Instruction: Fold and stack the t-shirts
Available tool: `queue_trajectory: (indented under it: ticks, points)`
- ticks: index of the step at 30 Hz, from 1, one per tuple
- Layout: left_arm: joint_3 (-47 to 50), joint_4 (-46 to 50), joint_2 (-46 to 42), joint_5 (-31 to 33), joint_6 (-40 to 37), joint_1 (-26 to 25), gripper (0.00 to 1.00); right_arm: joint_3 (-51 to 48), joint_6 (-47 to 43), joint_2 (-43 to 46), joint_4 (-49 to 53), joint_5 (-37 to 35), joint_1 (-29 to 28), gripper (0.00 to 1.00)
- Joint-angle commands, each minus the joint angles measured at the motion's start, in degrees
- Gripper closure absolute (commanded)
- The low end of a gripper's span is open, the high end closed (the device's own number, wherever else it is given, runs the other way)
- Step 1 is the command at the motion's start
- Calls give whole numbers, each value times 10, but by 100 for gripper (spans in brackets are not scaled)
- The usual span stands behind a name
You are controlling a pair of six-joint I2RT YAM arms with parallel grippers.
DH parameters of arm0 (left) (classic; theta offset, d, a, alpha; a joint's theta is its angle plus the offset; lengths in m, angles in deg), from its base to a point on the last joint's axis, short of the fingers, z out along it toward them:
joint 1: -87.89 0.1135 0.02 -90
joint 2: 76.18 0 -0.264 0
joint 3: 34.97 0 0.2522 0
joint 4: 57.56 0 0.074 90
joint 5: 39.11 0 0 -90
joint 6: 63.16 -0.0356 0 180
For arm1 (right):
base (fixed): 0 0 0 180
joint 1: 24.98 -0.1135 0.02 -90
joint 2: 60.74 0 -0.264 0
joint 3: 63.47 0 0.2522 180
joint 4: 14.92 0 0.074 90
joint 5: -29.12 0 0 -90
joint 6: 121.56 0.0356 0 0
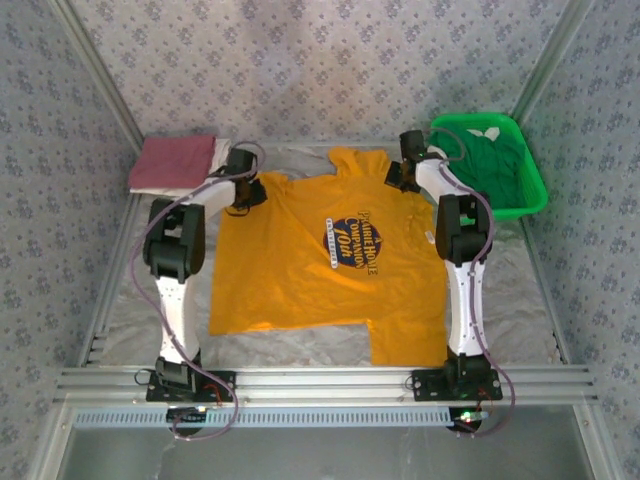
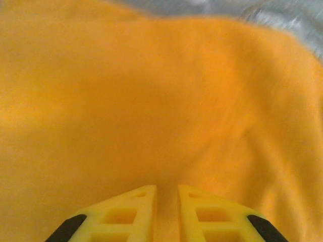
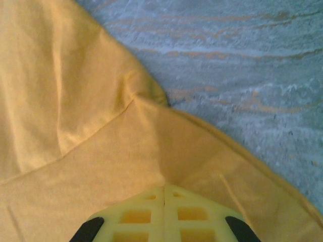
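Note:
An orange-yellow t-shirt (image 1: pixel 300 250) with a dark navy chest print lies spread front-up on the table, one sleeve sticking out at the near right. My left gripper (image 1: pixel 247 192) sits at its far left hem corner. In the left wrist view its jaws (image 2: pixel 166 187) stand almost together with orange cloth (image 2: pixel 151 101) filling the narrow gap. My right gripper (image 1: pixel 403 178) is at the far right shoulder. Its jaws (image 3: pixel 164 187) are shut, and the cloth (image 3: pixel 101 151) puckers into a ridge at the tips. A folded dusty red t-shirt (image 1: pixel 172 163) rests at the far left on a white one (image 1: pixel 224 150).
A bright green basket (image 1: pixel 528 165) at the far right corner holds a green t-shirt (image 1: pixel 490 165). Crinkled silvery table covering (image 3: pixel 242 60) lies bare beyond the shirt's edge. Metal frame posts and patterned walls enclose the table, and a rail (image 1: pixel 320 382) runs along the near edge.

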Motion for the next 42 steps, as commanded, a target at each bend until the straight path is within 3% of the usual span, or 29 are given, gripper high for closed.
queue_trajectory:
  ticks: [1, 6, 18, 28, 32, 42]
  points:
    - [77, -42, -108, 32, -7, 2, 82, -18, -42, 68, -16, -22, -30, 96]
    - [139, -42, -138, 32, -14, 4, 82, 6, -65, 55, 14, -28, -69, 96]
    - [19, -14, -9, 6, -5, 7, 86, 156, -37, -71, 100, -20, -68, 100]
    - [-75, 8, 78, -19, 22, 27, 86, 248, 4, -151, 138, 3, -35, 100]
    - [-109, 20, 103, -25, 22, 33, 86, 252, 24, -152, 161, -24, -9, 100]
    - [-226, 72, 161, -38, 14, 40, 86, 308, 60, -188, 119, 16, 31, 100]
